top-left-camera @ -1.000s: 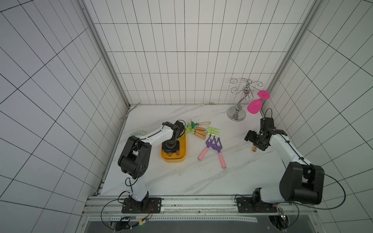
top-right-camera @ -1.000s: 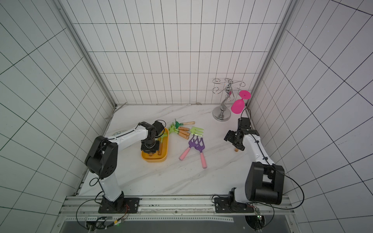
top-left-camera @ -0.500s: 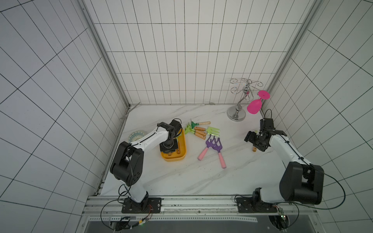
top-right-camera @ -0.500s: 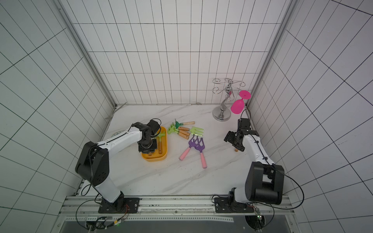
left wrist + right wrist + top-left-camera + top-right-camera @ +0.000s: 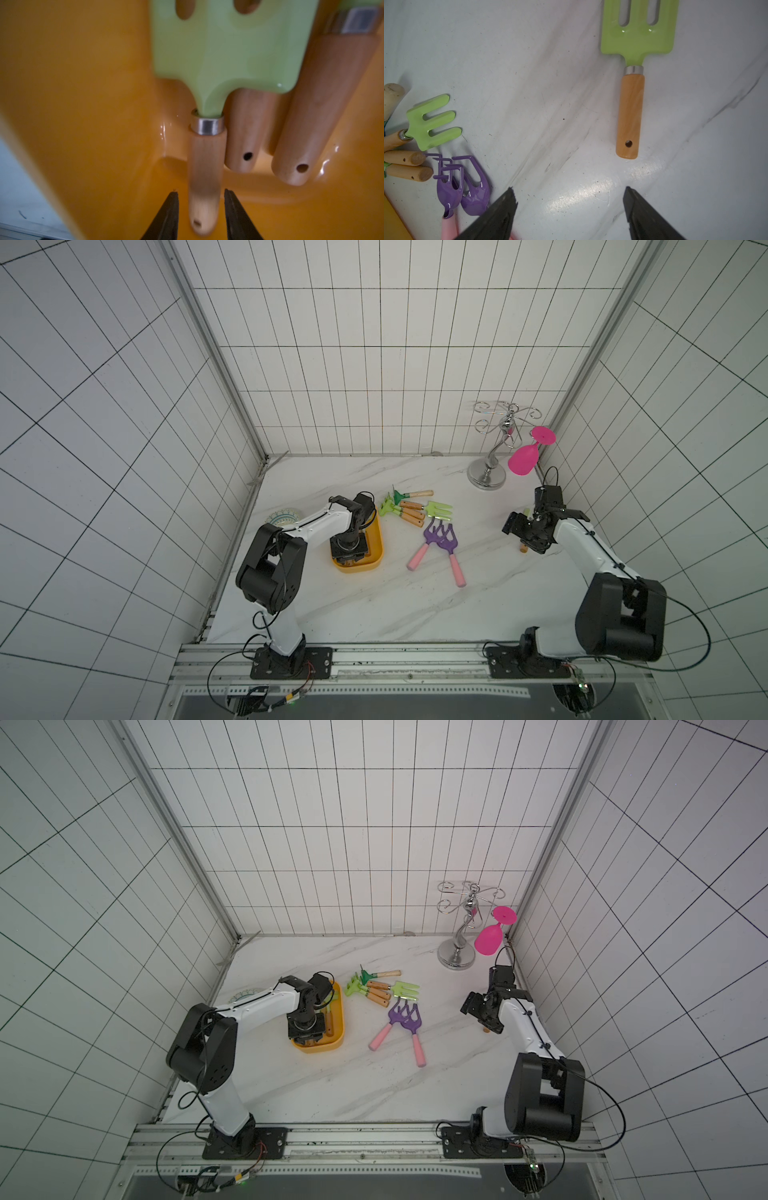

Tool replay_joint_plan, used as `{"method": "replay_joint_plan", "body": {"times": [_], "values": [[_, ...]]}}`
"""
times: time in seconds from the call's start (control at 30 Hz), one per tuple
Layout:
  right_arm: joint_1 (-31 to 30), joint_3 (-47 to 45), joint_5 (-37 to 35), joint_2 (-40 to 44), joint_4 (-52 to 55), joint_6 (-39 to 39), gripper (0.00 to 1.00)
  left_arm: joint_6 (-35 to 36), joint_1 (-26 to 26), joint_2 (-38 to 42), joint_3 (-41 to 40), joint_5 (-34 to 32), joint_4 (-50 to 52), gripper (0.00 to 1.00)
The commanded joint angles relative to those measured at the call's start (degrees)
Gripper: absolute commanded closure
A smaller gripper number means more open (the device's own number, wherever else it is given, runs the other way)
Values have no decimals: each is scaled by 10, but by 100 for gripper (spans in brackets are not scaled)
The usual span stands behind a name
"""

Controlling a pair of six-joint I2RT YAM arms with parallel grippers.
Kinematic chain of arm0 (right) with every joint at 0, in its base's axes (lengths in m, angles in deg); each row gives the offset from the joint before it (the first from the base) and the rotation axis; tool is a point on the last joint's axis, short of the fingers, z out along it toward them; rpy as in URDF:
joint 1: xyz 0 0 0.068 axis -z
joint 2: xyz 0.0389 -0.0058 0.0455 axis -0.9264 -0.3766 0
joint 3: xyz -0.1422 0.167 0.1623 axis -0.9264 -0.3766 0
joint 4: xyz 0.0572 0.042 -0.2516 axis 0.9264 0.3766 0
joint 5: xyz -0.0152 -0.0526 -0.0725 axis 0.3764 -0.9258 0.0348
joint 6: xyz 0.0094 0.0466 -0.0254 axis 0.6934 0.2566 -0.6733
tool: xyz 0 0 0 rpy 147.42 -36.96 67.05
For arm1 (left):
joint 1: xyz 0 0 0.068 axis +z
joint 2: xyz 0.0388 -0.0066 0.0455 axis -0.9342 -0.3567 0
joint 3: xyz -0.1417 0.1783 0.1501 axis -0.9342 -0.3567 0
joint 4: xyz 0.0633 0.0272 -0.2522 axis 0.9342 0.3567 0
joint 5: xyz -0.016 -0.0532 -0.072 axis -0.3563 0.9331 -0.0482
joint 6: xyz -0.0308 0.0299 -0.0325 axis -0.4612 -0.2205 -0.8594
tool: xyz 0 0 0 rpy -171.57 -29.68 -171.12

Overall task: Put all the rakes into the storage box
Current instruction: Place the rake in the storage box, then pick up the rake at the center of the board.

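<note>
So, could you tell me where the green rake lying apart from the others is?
In the right wrist view the green rake lies on the table, at its right side under the right gripper, apart from the purple rakes.

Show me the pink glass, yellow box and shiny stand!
pink glass (image 5: 521, 460): in a top view, its bowl.
yellow storage box (image 5: 376, 543): in a top view, its side wall.
shiny stand (image 5: 486, 481): in a top view, its round base.

I see top views bright, evenly lit, sharp. Left wrist view dim, close-range blur; glare spots on storage box.
</note>
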Motion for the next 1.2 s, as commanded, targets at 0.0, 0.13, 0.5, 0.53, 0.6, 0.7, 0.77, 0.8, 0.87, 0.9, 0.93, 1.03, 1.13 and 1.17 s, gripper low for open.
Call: {"method": "replay_joint_plan", "body": {"times": [0.0,0.13,0.5,0.53,0.6,0.7,0.77,0.8,0.87,0.9,0.93,1.03,1.13,1.17], "values": [[11,-18,-12,-1,0,-5,15,-8,-2,12,22,-34,-2,49],[17,-13,-18,1,5,-2,15,-9,-13,58,40,-81,0,43],[86,-2,-16,-51,19,24,17,96,-48,152,91,-135,-80,41],[91,-1,-19,-55,20,25,17,107,-51,158,87,-131,-94,41],[98,2,-25,-64,19,26,18,118,-55,168,78,-128,-118,41],[109,19,-39,-91,20,28,19,130,-55,178,57,-106,-161,40],[116,39,-33,-119,18,31,21,134,-56,180,44,-85,-188,41],[117,52,-22,-138,18,34,22,133,-55,179,36,-77,-200,41],[118,76,-7,-168,23,34,25,127,-55,177,24,-73,-215,41],[118,86,-14,-182,26,36,25,120,-55,177,15,-77,-221,40],[118,92,-20,-190,26,35,26,118,-55,177,6,-78,-228,40],[118,105,-40,-207,22,34,28,117,-53,180,-9,-74,-240,40],[117,112,-41,-217,16,37,29,123,-53,184,-15,-72,-248,40],[117,114,-42,-222,14,37,29,125,-54,185,-16,-72,-249,40]]}}
